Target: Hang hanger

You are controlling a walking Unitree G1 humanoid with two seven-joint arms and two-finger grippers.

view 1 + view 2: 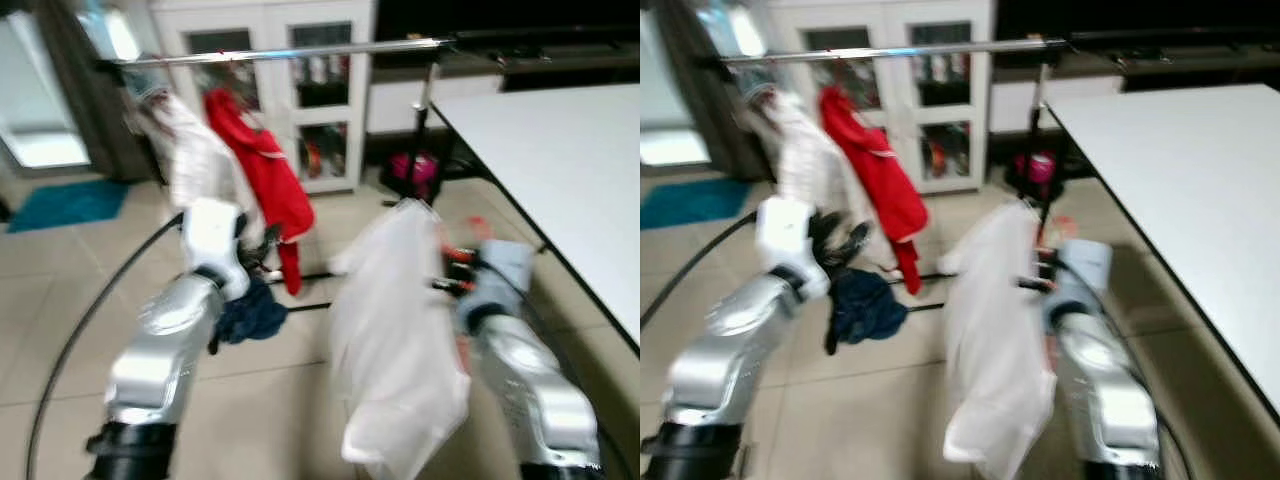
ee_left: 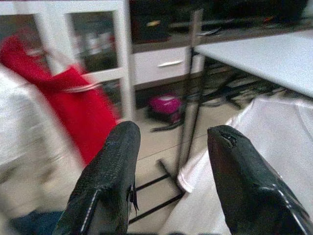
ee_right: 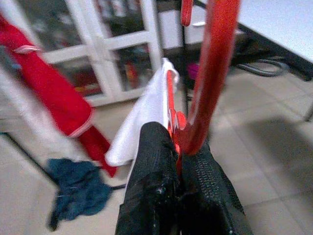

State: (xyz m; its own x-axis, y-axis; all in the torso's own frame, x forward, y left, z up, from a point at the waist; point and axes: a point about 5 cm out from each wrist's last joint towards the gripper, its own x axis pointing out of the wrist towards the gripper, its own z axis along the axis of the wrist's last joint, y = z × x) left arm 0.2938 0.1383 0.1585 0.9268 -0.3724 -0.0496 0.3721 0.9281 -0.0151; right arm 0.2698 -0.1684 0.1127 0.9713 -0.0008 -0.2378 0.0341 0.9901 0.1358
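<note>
My right gripper (image 3: 177, 152) is shut on a red plastic hanger (image 3: 211, 73) that carries a white garment (image 1: 395, 330). The garment hangs in front of my right arm, low and short of the metal rail (image 1: 290, 50) of a clothes rack across the top of the eye views. On that rail hang a red garment (image 1: 262, 175) and a white garment (image 1: 190, 150). My left gripper (image 2: 173, 161) is open and holds nothing; it is raised toward the hung clothes (image 1: 835, 240). The eye views are blurred.
A white table (image 1: 560, 170) runs along the right side, close to my right arm. A dark blue cloth (image 1: 250, 315) lies on the tiled floor under the rack. White glass-door cabinets (image 1: 300, 90) stand behind it. A pink object (image 1: 412, 170) sits by the rack's upright post (image 1: 425, 120).
</note>
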